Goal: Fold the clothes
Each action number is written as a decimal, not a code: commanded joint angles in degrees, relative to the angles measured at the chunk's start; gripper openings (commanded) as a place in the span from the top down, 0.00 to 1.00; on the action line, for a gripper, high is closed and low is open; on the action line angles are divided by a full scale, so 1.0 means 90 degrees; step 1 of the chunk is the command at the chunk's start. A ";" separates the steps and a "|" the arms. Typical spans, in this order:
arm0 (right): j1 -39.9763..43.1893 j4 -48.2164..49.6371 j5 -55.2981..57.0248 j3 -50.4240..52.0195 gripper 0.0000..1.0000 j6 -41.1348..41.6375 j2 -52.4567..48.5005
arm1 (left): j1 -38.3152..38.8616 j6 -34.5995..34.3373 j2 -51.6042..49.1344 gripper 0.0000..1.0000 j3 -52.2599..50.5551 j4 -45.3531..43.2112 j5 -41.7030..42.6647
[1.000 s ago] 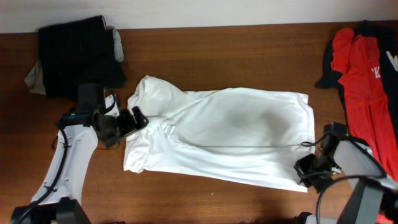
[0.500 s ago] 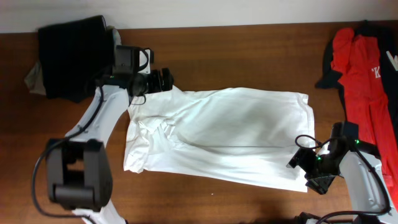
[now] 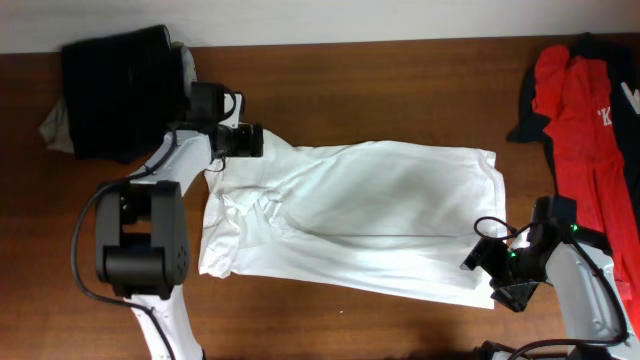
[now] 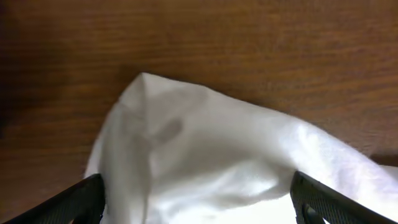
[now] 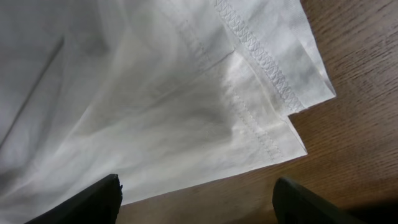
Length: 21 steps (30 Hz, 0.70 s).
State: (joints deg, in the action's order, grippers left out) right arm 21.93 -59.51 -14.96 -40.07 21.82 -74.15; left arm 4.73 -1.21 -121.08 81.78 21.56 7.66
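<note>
At the lower right of the overhead frame, the right end effector (image 3: 490,272) sits over the hem corner of the white T-shirt (image 3: 370,215), its fingers spread wide and gripping nothing. The shirt lies wrinkled across the middle of the table (image 3: 400,70). At the shirt's upper-left tip, the left end effector (image 3: 255,140) is likewise open, with fabric between its fingers. Farther back, a black garment pile (image 3: 120,90) fills the upper left corner and a red garment (image 3: 575,110) lies at the upper right.

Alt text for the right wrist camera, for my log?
A stitched hem corner of the white T-shirt lies on the wooden table, its layers slightly offset. The right gripper hangs open over it, with dark fingertips wide apart at the bottom edge of the view.
</note>
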 commanded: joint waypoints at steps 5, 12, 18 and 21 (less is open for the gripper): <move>-0.0024 0.0087 -0.0061 -0.0085 0.19 -0.0066 0.0075 | 0.0015 0.0124 -0.0080 0.07 0.0282 -0.0012 0.0342; -0.0024 0.0129 -0.0061 -0.0085 0.18 -0.0066 0.0075 | 0.0029 0.0240 -0.0080 0.08 0.0750 0.0449 0.0347; -0.0024 0.0155 -0.0061 -0.0085 0.19 -0.0066 0.0075 | 0.0053 0.0240 -0.0095 0.11 0.0753 0.0860 0.0461; -0.0024 0.0155 -0.0061 -0.0085 0.18 -0.0066 0.0075 | 0.0058 0.0238 -0.0097 0.18 0.0750 0.0945 0.0646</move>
State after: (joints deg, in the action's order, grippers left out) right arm 21.93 -58.24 -14.96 -40.07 21.82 -74.15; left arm 5.13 0.25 -121.51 87.77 29.56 10.83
